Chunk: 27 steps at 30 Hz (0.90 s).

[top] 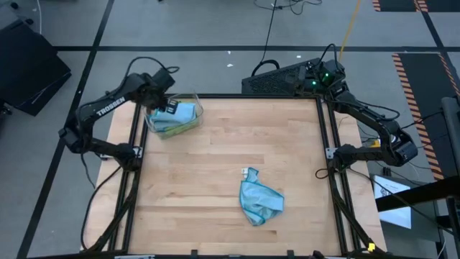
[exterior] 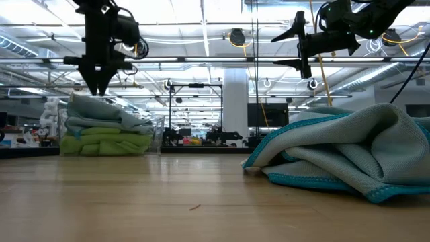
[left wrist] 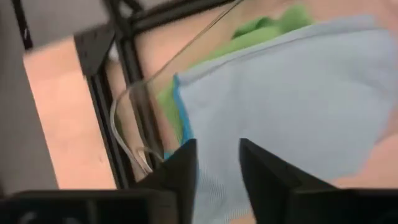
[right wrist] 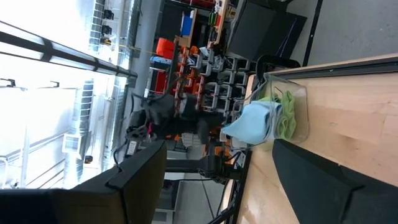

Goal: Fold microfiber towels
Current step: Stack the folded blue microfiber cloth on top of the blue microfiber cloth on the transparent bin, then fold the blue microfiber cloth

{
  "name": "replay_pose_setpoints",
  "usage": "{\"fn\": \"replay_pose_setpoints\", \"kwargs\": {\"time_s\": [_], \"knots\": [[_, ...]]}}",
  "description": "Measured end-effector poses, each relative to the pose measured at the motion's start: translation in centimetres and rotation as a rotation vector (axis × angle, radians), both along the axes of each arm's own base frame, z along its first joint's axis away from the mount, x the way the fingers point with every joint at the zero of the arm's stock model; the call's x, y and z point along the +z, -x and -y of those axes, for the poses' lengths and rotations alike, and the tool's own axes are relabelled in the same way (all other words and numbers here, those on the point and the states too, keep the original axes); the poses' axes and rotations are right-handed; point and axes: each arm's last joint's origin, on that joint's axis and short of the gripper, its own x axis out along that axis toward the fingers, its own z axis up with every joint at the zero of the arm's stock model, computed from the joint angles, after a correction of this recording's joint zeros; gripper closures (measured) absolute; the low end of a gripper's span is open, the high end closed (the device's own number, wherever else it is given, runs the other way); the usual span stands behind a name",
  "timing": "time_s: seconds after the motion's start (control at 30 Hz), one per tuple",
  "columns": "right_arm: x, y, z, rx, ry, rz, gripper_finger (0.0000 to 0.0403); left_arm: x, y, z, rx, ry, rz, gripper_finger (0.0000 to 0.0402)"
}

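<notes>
A clear plastic bin (top: 198, 115) stands at the table's far left corner. It holds folded microfiber towels: light blue ones (exterior: 101, 111) on top of lime green ones (exterior: 101, 143). My left gripper (exterior: 97, 91) points down just above the top blue towel (left wrist: 292, 106), clear of it. Its fingers are a little apart with nothing between them. A crumpled light blue towel (top: 259, 201) with a white tag (top: 250, 173) lies loose on the wood, right of centre and toward the near edge. My right gripper (top: 325, 171) waits open and level at the table's right edge.
Black frame rails (top: 135, 155) run along the table's edges. A dark box (top: 280, 78) sits beyond the far edge. Bare wood (top: 237, 137) lies between the bin and the crumpled towel.
</notes>
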Motion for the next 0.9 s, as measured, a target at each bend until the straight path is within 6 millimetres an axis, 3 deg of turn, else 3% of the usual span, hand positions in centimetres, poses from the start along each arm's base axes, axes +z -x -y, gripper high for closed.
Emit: {"fn": "replay_pose_setpoints", "kwargs": {"time_s": [0.1,0.23,0.57,0.73,0.9], "knots": [[0.0,0.0,0.0,0.000,-0.001,0.001,0.0117,-1.1,0.1,0.3,0.100,0.022,0.004,0.0328],[0.0,0.0,0.0,-0.001,-0.001,0.000,0.0117,-3.2,-0.3,0.7,0.083,0.024,0.000,0.0387],[0.0,0.0,0.0,-0.007,0.006,-0.001,0.0117,-7.7,-0.5,2.2,0.218,0.032,0.001,0.0398],[0.0,0.0,0.1,-0.029,0.006,-0.002,0.0117,-7.1,-0.9,1.9,0.223,0.039,0.060,0.0387],[0.0,0.0,0.1,-0.028,-0.006,0.001,0.0117,-3.7,-1.7,1.1,0.203,-0.031,0.146,0.0398]]}}
